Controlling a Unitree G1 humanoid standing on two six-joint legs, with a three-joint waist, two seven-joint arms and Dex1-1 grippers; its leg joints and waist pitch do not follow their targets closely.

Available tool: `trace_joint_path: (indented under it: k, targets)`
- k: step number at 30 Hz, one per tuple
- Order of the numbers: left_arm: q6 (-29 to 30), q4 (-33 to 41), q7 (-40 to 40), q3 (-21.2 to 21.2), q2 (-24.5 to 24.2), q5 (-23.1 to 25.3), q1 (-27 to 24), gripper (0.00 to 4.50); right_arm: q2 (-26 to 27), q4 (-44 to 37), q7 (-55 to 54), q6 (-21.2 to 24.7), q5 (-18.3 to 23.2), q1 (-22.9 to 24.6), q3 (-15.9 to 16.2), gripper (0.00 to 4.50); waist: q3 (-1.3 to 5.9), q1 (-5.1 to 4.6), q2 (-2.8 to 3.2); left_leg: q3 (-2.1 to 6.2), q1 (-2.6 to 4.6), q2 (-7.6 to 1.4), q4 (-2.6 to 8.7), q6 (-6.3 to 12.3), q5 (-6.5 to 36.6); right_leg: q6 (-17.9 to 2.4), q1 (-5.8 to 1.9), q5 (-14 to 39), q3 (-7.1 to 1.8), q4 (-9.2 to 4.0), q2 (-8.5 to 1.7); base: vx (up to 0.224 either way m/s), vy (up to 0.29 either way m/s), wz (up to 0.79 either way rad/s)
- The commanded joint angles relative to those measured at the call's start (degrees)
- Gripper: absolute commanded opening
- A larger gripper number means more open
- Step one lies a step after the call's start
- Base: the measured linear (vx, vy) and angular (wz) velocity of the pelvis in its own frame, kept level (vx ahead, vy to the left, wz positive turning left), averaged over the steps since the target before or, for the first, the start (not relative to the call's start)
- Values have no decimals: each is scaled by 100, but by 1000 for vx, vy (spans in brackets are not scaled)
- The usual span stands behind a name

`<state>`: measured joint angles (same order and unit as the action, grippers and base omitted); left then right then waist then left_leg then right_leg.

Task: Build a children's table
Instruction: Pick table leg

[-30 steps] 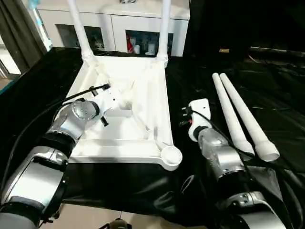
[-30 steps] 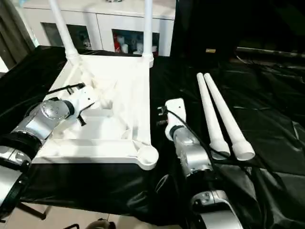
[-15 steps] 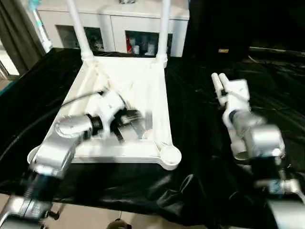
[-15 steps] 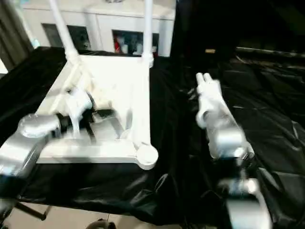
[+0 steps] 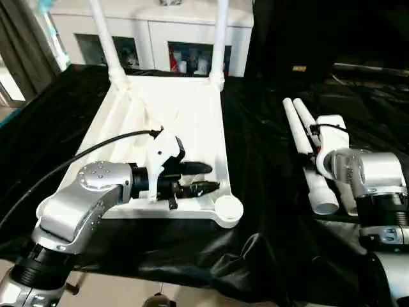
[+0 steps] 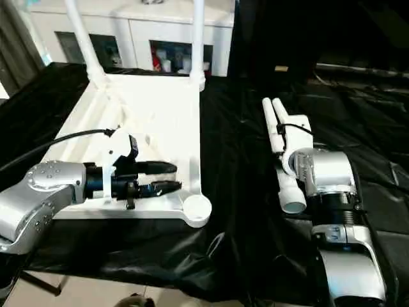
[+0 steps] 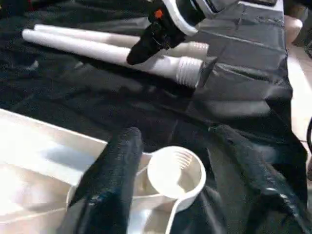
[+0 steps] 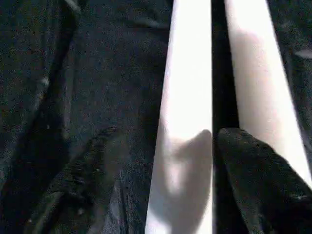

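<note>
Left gripper (image 5: 204, 178) lay level, jaws released, over upturned table top (image 5: 179, 109) near its corner socket (image 5: 228, 208); right gripper (image 8: 163, 161) pointed down, jaws spread astride one loose leg (image 8: 187, 122) on the bench (image 5: 268, 192)

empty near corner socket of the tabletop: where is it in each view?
Left eye view: corner socket at the tabletop's near right corner, just past the left gripper.
Right eye view: lower centre, same corner.
Left wrist view: between the fingers.
Right wrist view: not in it.
Shared landmark: the two loose legs on the black cloth, also at and.
</note>
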<state>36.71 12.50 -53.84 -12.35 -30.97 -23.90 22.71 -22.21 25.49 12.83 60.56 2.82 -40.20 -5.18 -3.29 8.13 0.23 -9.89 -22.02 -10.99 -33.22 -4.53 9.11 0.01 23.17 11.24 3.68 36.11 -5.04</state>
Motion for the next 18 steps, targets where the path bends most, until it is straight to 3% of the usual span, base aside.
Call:
trace_joint_path:
  k: [1, 2, 3, 4, 5, 9, 12, 16, 18]
  targets:
    - [191, 249, -52, -29, -89, -12, 54, 301, -75, 227, 55, -14, 35, -76, 6, 376, 414, -3, -64, -3, 100, -117, 338, -280, 789, -841, -284, 781, -245, -384, -257, 0, 0, 0]
    - [197, 254, -51, -28, -91, -14, 53, 301, -75, 232, 57, -13, 37, -77, 5, 381, 406, -1, -70, 0, 93, -114, 343, -286, 816, -840, -289, 824, -242, -391, -257, 0, 0, 0]
    - [310, 362, -34, -23, -136, -75, 28, 307, -96, 334, 105, 11, 34, -102, 24, 389, 416, 6, -35, 2, 105, -118, 336, -309, 840, -837, -286, 837, -243, -384, -261, 0, 0, 0]
    - [353, 399, -26, -25, -160, -110, 23, 320, -107, 357, 123, 31, 14, -110, 50, 412, 414, -5, -48, 3, 99, -119, 336, -314, 849, -850, -288, 793, -240, -381, -251, 0, 0, 0]
    - [373, 420, -33, -35, -181, -129, 22, 320, -135, 394, 158, 91, -20, -127, 121, 412, 415, 0, -11, 7, 99, -112, 330, -326, 860, -859, -288, 772, -239, -372, -248, 0, 0, 0]
    - [271, 358, -34, -118, -204, 13, 74, 357, -217, 556, 289, 248, -91, -184, 340, 441, 411, -8, -36, 9, 103, -112, 334, -345, 957, -832, -294, 873, -237, -392, -238, 0, 0, 0]
    - [189, 295, -37, -142, -162, 115, 147, 365, -224, 809, 470, 237, -31, -258, 392, 441, 415, -8, -44, 8, 96, -118, 329, -341, 950, -827, -295, 896, -240, -393, -251, 0, 0, 0]
    - [229, 337, -45, -104, -207, 37, 181, 373, -214, 1104, 636, 214, 18, -332, 457, 404, 413, -7, -137, -7, 82, -122, 317, -283, 829, -864, -301, 884, -239, -381, -257, 0, 0, 0]
    - [232, 347, -47, -95, -214, 26, 180, 373, -212, 1153, 631, 210, 22, -349, 453, 394, 420, -2, -107, -4, 86, -124, 313, -290, 788, -874, -295, 844, -238, -368, -260, 0, 0, 0]
